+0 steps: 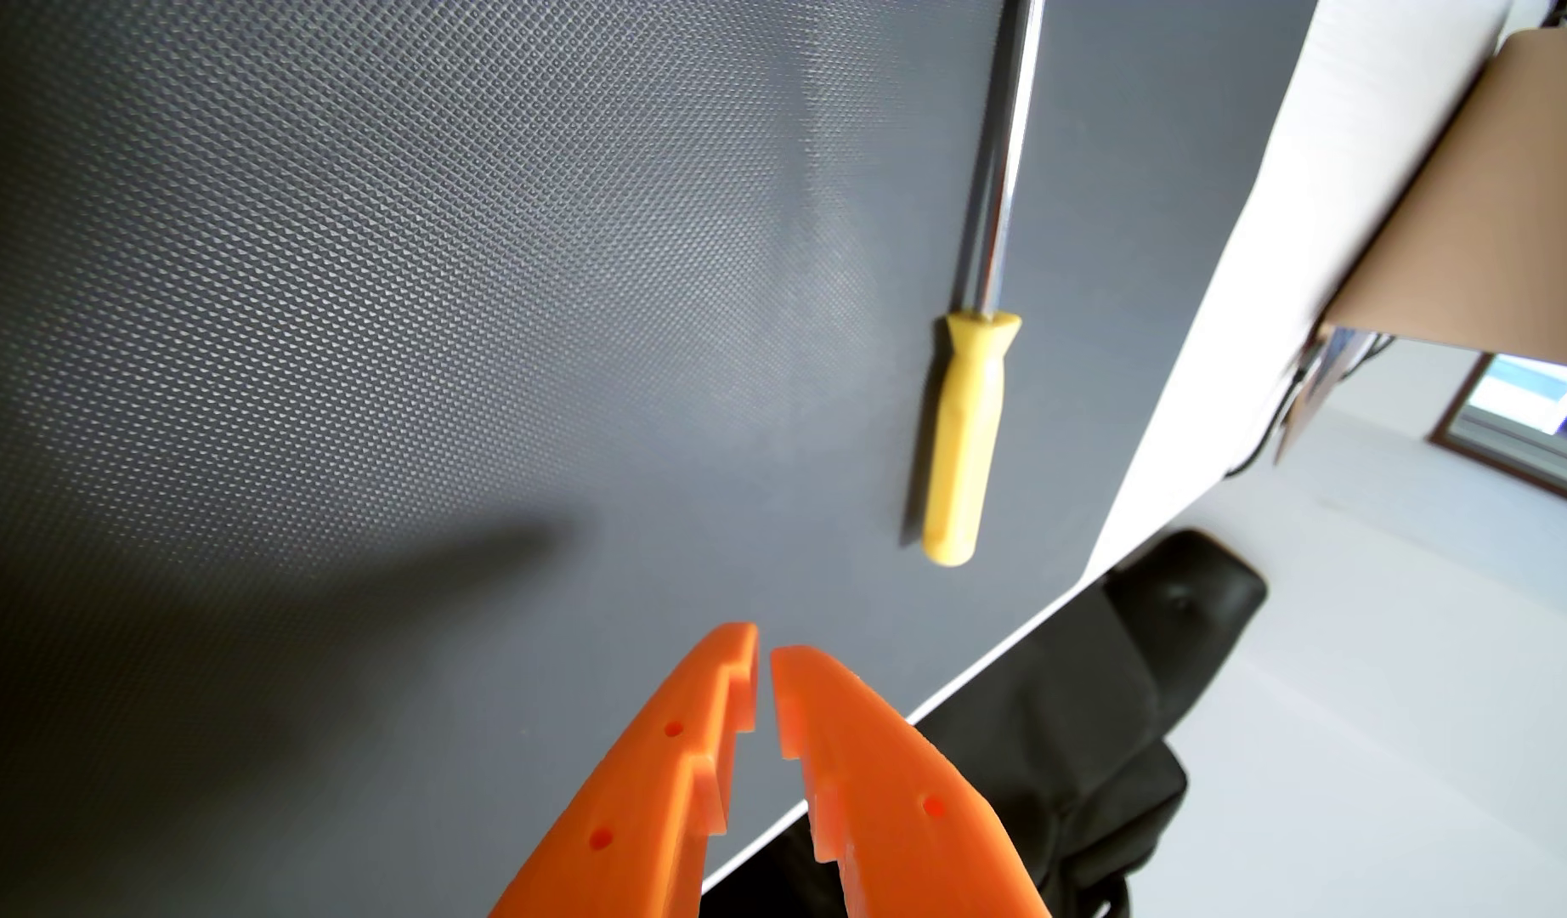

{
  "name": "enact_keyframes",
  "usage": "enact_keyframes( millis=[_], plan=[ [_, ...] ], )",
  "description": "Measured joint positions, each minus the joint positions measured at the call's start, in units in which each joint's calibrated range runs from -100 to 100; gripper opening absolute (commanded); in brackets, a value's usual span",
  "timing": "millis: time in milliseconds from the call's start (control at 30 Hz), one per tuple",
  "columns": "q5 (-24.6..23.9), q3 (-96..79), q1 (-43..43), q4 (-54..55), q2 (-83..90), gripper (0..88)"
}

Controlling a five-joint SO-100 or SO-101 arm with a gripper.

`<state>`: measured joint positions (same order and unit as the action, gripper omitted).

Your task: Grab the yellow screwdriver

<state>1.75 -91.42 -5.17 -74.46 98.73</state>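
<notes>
Wrist view. The mat (409,309) is blurred and shadowed at left. The orange gripper (763,653) is cut off by the bottom edge; its jaws are nearly closed, a narrow gap between the tips, nothing held. The screwdriver (961,441) lies on the mat, up and right of the tips, apart from them: yellow ribbed handle nearest, chrome shaft cut off at the top edge. A box (1469,203) is seen blurred at right.
</notes>
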Motion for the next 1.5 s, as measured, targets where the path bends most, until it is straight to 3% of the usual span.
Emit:
enact_keyframes(
  millis=[1500],
  plan=[
    [0.1, 6.7, 0.0, 5.9, -0.3, 1.3]
  ],
)
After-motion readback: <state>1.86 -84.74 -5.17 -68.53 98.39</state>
